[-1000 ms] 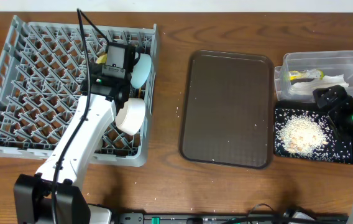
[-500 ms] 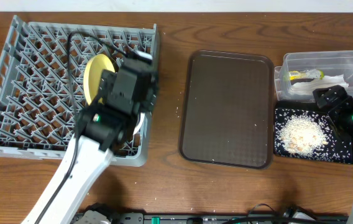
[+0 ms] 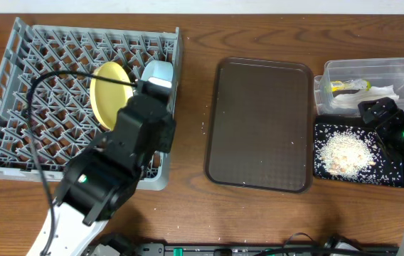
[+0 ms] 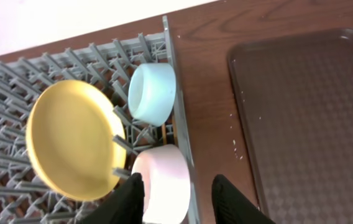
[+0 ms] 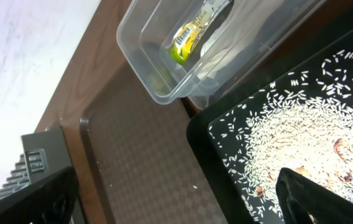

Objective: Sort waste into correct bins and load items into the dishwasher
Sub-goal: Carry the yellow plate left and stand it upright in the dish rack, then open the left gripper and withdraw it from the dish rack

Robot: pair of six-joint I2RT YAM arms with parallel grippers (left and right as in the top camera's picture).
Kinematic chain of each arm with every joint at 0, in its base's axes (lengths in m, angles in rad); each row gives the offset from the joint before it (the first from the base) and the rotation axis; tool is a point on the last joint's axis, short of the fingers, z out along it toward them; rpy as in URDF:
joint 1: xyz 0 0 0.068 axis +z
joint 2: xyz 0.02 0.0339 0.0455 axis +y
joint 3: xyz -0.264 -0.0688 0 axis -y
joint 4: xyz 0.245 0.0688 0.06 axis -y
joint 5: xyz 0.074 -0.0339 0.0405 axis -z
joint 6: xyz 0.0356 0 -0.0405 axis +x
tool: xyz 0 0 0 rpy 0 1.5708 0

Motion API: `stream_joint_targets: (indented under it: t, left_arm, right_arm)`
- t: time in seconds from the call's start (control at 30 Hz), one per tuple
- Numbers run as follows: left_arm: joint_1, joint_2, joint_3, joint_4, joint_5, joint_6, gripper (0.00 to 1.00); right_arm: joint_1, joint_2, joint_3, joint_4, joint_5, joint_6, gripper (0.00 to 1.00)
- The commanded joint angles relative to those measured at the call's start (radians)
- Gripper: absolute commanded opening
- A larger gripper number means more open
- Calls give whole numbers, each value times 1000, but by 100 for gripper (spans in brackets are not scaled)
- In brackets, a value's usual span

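Note:
The grey dish rack [image 3: 17, 85] stands at the left. In it the yellow plate [image 3: 108, 96] stands on edge, with the light blue bowl [image 3: 159, 71] by the right wall. The left wrist view shows the plate [image 4: 71, 140], the blue bowl [image 4: 153, 93] and the white bowl [image 4: 162, 186] on its side. My left gripper [image 4: 179, 202] is open and empty above the white bowl. A thin brown strip between the bowls may be the chopsticks; I cannot tell. The clear tub [image 3: 373, 71] holds the wrapper [image 5: 192, 34] and the napkin [image 3: 383, 92]. The black tray [image 5: 226, 155] holds the rice [image 3: 344, 153]. My right gripper [image 5: 179, 199] is wide open and empty.
The large dark brown tray [image 3: 260, 124] lies between the rack and the bins. A few crumbs lie on the wooden table near the tray's left edge. My left arm [image 3: 117, 163] rises high over the rack's front right corner and hides part of it.
My left arm has lifted up and back out of the rack toward the front. The yellow plate now shows standing in the rack. The right arm has not moved.

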Motion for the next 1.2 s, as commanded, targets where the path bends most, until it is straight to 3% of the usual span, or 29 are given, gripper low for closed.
stream_joint_targets:
  t: [0.0, 0.07, 0.27, 0.4, 0.6, 0.83, 1.17]
  left_arm:
    - [0, -53, 15, -37, -14, -9, 66]
    - [0, -74, 15, -57, -14, -9, 93]
    - [0, -121, 10, -59, -14, 128, 94]
    - [43, -190, -57, 37, -13, 220, 95]
    - [229, -352, -311, 350, 80, 220, 95]
    - [310, -602, -666, 616, 167, 219, 95]
    - [418, -920, -936, 657, 261, 200, 96]
  right_arm:
    - [-4, -6, 2, -1, 3, 13, 99]
    - [-4, -6, 2, -1, 3, 13, 99]
    - [-4, -6, 2, -1, 3, 13, 99]
    - [-4, -6, 2, -1, 3, 13, 99]
    - [-4, -6, 2, -1, 3, 13, 99]
    - [-4, -6, 2, -1, 3, 13, 99]
    - [-4, -6, 2, -1, 3, 13, 99]
